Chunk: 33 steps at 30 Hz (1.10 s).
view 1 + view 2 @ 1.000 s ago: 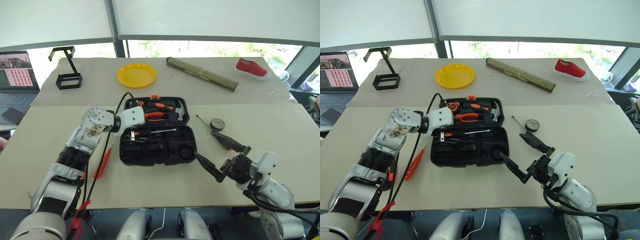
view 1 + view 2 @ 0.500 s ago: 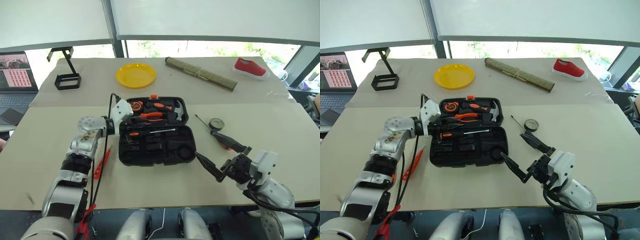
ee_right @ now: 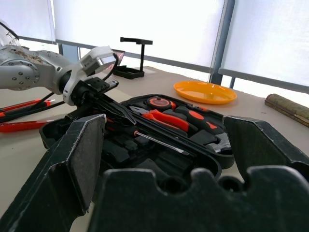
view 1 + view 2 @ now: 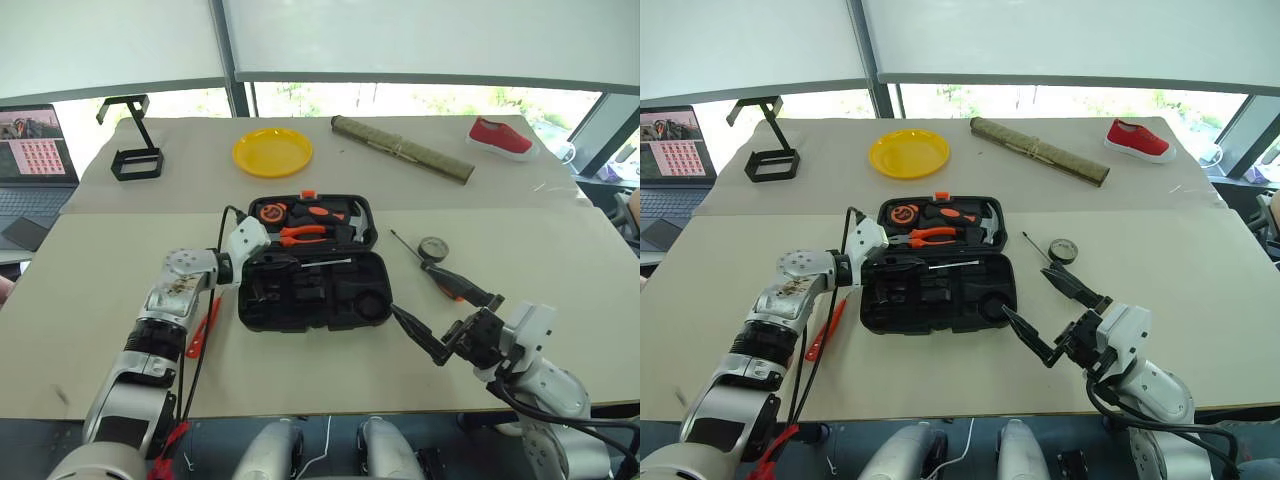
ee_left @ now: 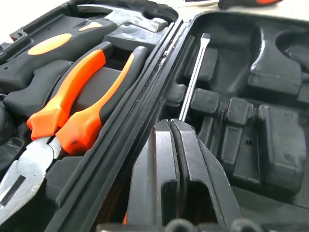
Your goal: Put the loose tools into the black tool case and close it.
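Since a second ago the left end effector [image 4: 268,262] has closed, empty, and dropped over the black tool case [image 4: 310,265]. A screwdriver [image 5: 192,79] lies there, tip toward three o'clock. Right end effector [image 4: 440,325] gapes empty.

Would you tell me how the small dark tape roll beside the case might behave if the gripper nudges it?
The tape roll lies flat on the table, so it probably slides rather than rolls. It looks small, likely light, and may skid. A screwdriver lies close beside it, so a push could shift that too.
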Motion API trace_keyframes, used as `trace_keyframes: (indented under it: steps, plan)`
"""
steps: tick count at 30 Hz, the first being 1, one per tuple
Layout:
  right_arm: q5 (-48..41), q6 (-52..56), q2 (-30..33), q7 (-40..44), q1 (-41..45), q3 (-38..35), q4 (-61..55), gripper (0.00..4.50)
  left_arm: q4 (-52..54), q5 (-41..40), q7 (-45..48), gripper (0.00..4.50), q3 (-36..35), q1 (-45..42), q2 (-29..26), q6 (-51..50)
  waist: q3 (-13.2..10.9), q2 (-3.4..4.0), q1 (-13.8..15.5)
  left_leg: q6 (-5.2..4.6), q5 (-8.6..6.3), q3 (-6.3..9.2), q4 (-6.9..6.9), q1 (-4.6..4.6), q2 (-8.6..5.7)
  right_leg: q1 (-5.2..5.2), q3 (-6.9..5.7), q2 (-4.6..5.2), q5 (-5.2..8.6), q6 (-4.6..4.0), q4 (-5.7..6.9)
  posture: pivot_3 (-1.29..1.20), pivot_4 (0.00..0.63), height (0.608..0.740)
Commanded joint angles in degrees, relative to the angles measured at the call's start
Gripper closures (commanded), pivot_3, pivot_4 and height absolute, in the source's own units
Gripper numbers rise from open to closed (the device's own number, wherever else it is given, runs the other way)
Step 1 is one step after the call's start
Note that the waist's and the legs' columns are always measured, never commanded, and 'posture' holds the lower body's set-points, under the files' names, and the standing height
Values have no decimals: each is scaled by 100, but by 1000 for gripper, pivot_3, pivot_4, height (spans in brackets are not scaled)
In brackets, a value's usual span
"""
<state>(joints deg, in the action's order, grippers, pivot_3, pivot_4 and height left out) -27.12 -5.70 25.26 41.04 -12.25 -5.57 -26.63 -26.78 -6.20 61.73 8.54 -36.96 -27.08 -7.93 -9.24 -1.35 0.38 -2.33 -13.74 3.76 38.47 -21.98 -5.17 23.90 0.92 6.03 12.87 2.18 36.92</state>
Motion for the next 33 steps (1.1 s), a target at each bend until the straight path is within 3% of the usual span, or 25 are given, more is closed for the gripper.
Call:
trace_keyframes:
  steps: [1, 4, 7, 10, 12, 15, 20, 23, 27, 30, 33]
  plan:
    - [-21, -206, -19, 45, 54, -143, -27, 0, -92, 370, -69, 4383, 439, 234, 24, -567, 6, 9, 0, 0, 0, 0, 0, 6, 0, -8, 0, 0, 0, 1, -1, 0, 150, 740]
    - [-25, -249, -9, 60, 12, -191, 2, 0, -11, 402, -287, 4383, 420, 296, 84, -496, 12, 19, 17, -8, -5, 0, -5, 45, 1, -54, -3, 0, 5, 8, -16, 0, 150, 740]
    - [-141, -163, 64, 11, -83, -395, -42, 0, 75, 96, -429, 4383, -59, 407, 76, 272, 13, 21, 25, -17, -14, 0, -12, 78, 1, -86, -3, 9, 36, 57, -27, 0, 150, 740]
    - [-406, -31, 231, 56, -361, -854, -116, 0, 373, -872, 219, 3681, -963, 713, -74, 1448, 12, 19, 8, -17, -15, 0, -14, 68, 1, -74, 2, 16, 31, 50, -27, 0, 150, 740]
    - [-483, -35, 355, 144, -589, -1140, -96, 0, 511, -1260, 570, 2979, -1344, 858, -272, 1909, 8, 13, -24, -12, -19, 0, -17, 46, 3, -46, 6, 14, 10, 13, -25, 0, 150, 740]
    - [-545, -117, 542, 383, -1052, -1608, 15, 0, 1103, -1943, 1373, 1854, -1712, 1192, -841, 1610, 7, 12, -22, -2, -11, -1, -12, -25, 5, 31, 5, 11, 1, -1, -12, 0, 150, 740]
    - [-636, -130, 659, 815, -1852, -2327, 407, 0, 2468, -2978, 1922, 107, -2150, 2252, -1704, 301, 6, 19, -18, -11, -17, -1, -14, -9, 5, 9, 7, 19, 3, 4, -23, 0, 150, 740]
    - [-493, 215, 758, 743, -2231, -2541, 617, 0, 3238, -3166, 2189, 45, -2311, 3238, -1915, 206, 6, 21, -22, -22, -24, -2, -15, -4, 9, 1, 9, 31, 11, 13, -30, 0, 150, 740]
    - [-539, 788, 983, 462, -1953, -2458, 554, 0, 3127, -3028, 1925, 45, -2441, 3523, -1612, 570, 4, 20, 23, -23, -25, -4, -15, -6, 18, 2, 7, 39, 15, 15, -43, 0, 150, 740]
    - [-518, 1523, 1427, 265, -1323, -2158, 380, 0, 3040, -2990, 1836, 45, -2406, 3465, -1454, 661, 5, 21, 21, -19, -21, -6, -15, -3, 39, -8, 0, 36, 18, 50, -74, 0, 150, 740]
    - [-439, 2714, 2015, -200, 33, -1623, 629, 0, 3124, -3069, 1702, 45, -2329, 3421, -1280, 593, 4, 23, -38, -18, -20, -27, -14, 8, 59, -32, 1, 14, 9, 39, -84, 0, 150, 740]
